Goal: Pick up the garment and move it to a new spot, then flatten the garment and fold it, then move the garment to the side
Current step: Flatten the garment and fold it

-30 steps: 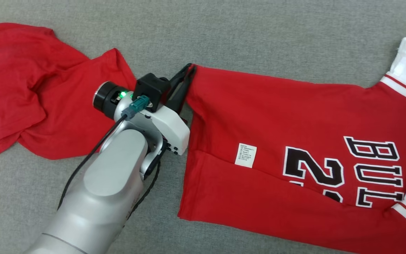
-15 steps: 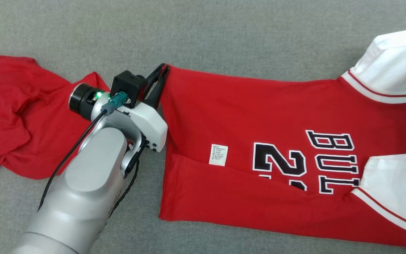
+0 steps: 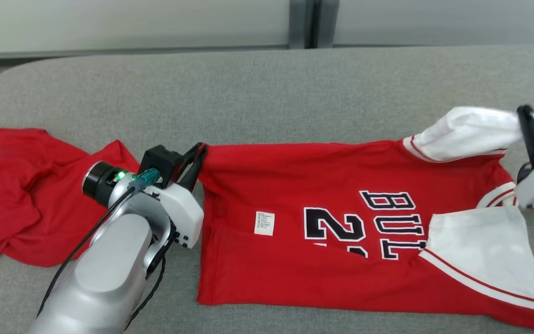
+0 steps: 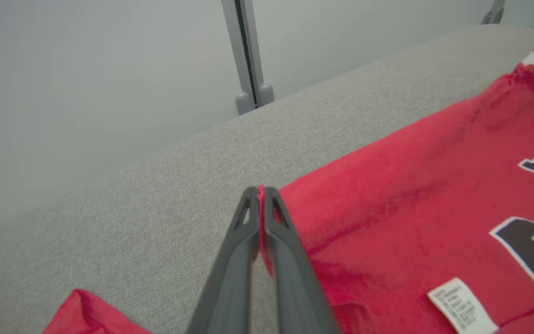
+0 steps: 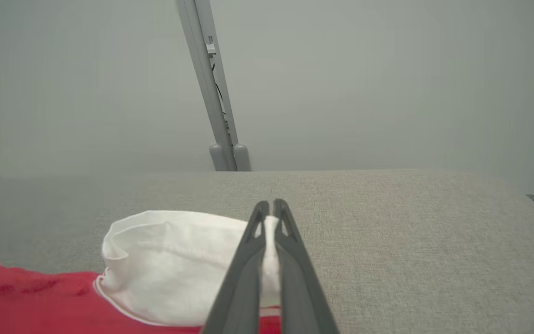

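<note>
Head view: jersey [image 3: 295, 176] lies spread across the middle of the grey table [image 3: 267, 93], hem to the robot's left, white sleeves to the right. Near long edge looks lapped up over the black number; a white label [image 3: 264, 223] shows by that lap.

Change over the last second: the whole picture slides, so the camera has moved, and the cloth's far edge has lifted too. Wall and the table's far edge come into frame, and the right end effector [image 3: 526, 113] with them. Jersey keeps the same lie against the left arm; hem corner stays pinched. Clear shift of the far sleeve, raised by the right arm.

Reading: garment is already on its spot. Work seems to be in the flatten-and-fold stage, far edge stretched between the two arms.

Left end effector [image 3: 200, 147]: clenched on the jersey's far hem corner. Left wrist view shows a sliver of red between the closed fingers.

Right end effector: clenched on the far sleeve [image 3: 466, 132], which rises off the table towards it. Right wrist view shows white cloth nipped at the tips.

Near sleeve [image 3: 480, 250] lies flat, untouched.

Second red garment [image 3: 16, 185] sits crumpled at the left end, apart from the jersey, behind the left wrist.
</note>
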